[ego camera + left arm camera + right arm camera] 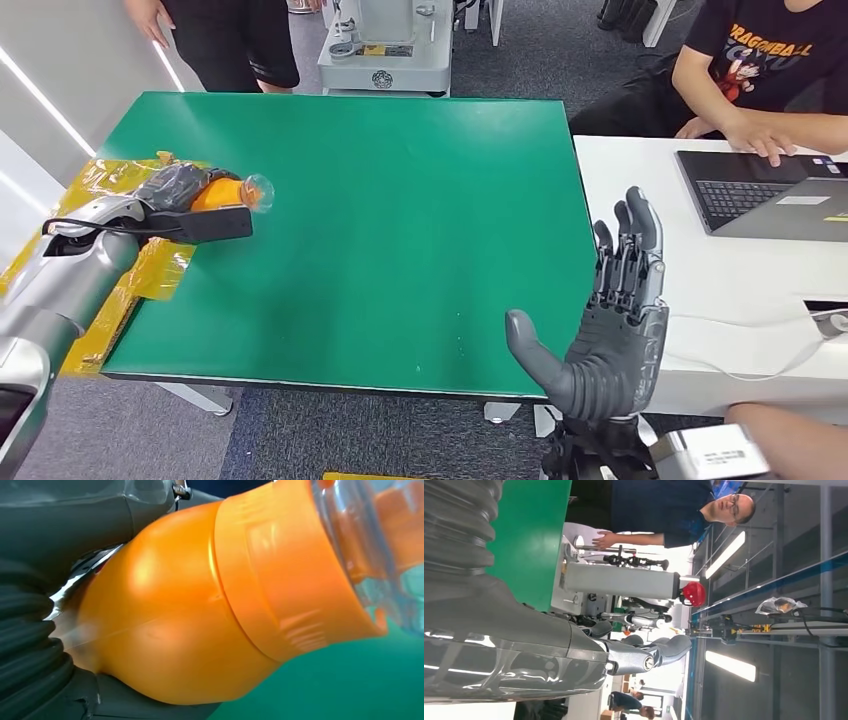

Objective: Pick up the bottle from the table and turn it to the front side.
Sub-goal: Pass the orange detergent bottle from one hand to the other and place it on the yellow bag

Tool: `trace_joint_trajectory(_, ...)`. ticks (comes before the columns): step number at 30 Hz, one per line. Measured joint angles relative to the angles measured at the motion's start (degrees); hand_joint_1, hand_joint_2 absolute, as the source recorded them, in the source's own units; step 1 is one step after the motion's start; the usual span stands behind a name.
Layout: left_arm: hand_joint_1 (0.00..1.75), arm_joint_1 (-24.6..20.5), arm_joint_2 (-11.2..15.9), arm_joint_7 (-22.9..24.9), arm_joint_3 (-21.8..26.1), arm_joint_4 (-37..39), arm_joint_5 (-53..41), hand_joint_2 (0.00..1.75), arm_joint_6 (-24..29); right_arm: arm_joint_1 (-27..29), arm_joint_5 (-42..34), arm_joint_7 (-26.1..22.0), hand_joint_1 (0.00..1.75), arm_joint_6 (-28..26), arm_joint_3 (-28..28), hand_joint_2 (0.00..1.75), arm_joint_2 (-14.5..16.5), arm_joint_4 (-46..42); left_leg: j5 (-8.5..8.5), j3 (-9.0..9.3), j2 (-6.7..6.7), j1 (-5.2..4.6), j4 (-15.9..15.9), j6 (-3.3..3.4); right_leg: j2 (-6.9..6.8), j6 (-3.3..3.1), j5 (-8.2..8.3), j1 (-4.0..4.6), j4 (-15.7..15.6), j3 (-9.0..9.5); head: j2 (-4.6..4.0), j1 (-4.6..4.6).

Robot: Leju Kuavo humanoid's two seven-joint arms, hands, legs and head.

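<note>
Gripping hand: left hand [185, 205], left of frame, grasping the bottle.
Bottle [232, 192]: orange, clear end pointing right, over the table's left edge.
Right hand [612, 320]: lower right, released, fingers spread, upright.
Table [400, 240]: green.
Laptop [770, 195]: upper right.

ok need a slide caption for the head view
Left hand holds the orange bottle at the green table's edge; right hand open.
</note>
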Motion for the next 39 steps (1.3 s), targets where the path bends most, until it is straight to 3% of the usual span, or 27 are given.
trace_joint_trajectory(8,1.75,4.8,0.8,0.8,-0.9,3.4,-1.5,1.75,5.0,0.5,0.5,0.6,0.0,-1.0,0.0,1.75,-0.5,0.0,-0.01,0.0,-0.01,0.01,0.0,-0.01,-0.02,-0.03,-0.03,0.0,0.0,-0.01,0.0,0.0)
trace_joint_trajectory(16,1.75,7.1,-0.2,1.9,-1.4,5.5,-5.3,1.75,10.5,0.0,1.0,2.6,0.0,-1.8,0.3,1.75,-1.1,-0.1,0.0,0.0,-0.03,0.0,0.0,-0.01,-0.04,-0.03,-0.03,0.0,0.0,-0.01,0.0,0.01)
trace_joint_trajectory(24,1.75,5.8,-2.2,2.0,-3.6,6.9,-12.7,1.75,16.4,-1.1,0.0,2.8,0.0,-1.2,0.5,1.75,-1.4,-0.1,0.0,0.0,-0.04,0.0,0.0,-0.01,-0.05,-0.03,-0.03,0.0,0.0,-0.01,0.0,0.0)
trace_joint_trajectory(31,1.75,3.2,-4.3,3.2,-5.2,8.0,-16.8,1.75,16.9,-2.5,-1.1,2.1,0.0,-1.4,1.2,1.75,-1.7,0.5,-0.01,0.0,-0.01,0.0,0.0,-0.01,-0.02,-0.04,-0.01,0.0,0.0,0.0,0.0,0.01)
trace_joint_trajectory(39,1.75,3.9,-3.2,4.0,-5.5,9.8,-16.9,1.75,17.8,-3.4,-1.8,2.2,0.0,-1.0,2.1,1.75,-2.1,1.2,-0.02,0.0,-0.02,0.01,0.0,-0.03,-0.02,-0.07,-0.05,0.01,0.0,-0.01,0.0,0.0)
